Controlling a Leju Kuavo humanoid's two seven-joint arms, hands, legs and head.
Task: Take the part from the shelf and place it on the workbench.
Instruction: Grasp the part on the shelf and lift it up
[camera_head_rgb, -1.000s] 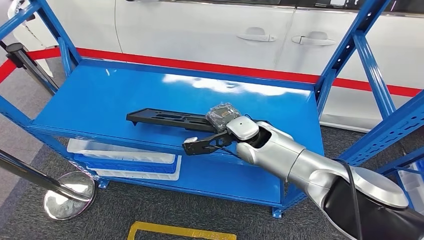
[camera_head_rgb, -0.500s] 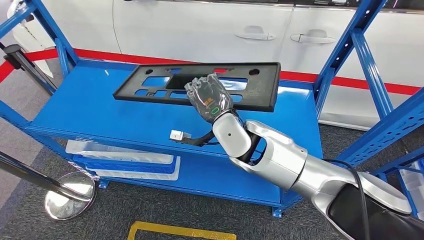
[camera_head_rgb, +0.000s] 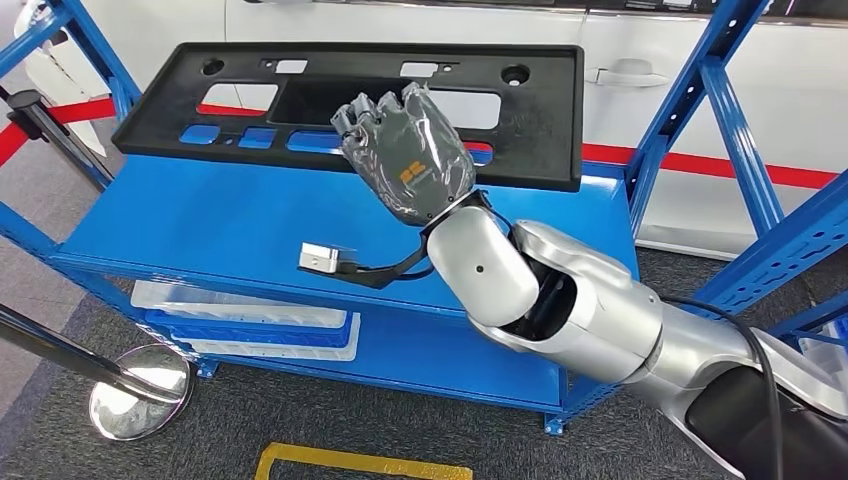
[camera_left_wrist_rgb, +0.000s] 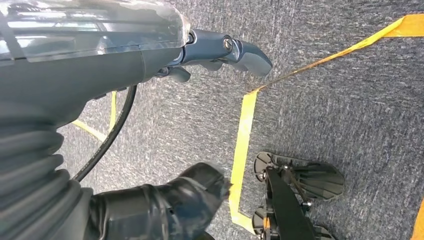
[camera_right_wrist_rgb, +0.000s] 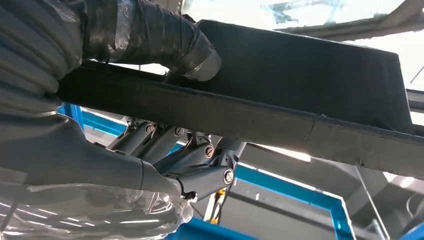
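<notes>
The part is a long black plastic panel (camera_head_rgb: 540, 130) with several cut-outs, held up in the air above the blue shelf (camera_head_rgb: 220, 215) and tilted so its face is toward me. My right hand (camera_head_rgb: 410, 150) grips it near the middle of its lower edge. In the right wrist view the thumb (camera_right_wrist_rgb: 165, 37) lies on one face of the panel (camera_right_wrist_rgb: 310, 60) and the darker fingers (camera_right_wrist_rgb: 195, 160) curl under the other. My left hand (camera_left_wrist_rgb: 165, 55) hangs over the carpet, its fingers apart, holding nothing.
The blue rack's uprights (camera_head_rgb: 700, 100) stand at the right and left (camera_head_rgb: 100, 70). A white car (camera_head_rgb: 420, 40) is behind it. White trays (camera_head_rgb: 250, 325) lie on the lower shelf. A stanchion base (camera_head_rgb: 135, 385) and yellow floor tape (camera_head_rgb: 360, 462) are on the carpet.
My right hand has lifted the panel off the shelf top, raised it and tipped it up toward me. The arm has risen with it.
</notes>
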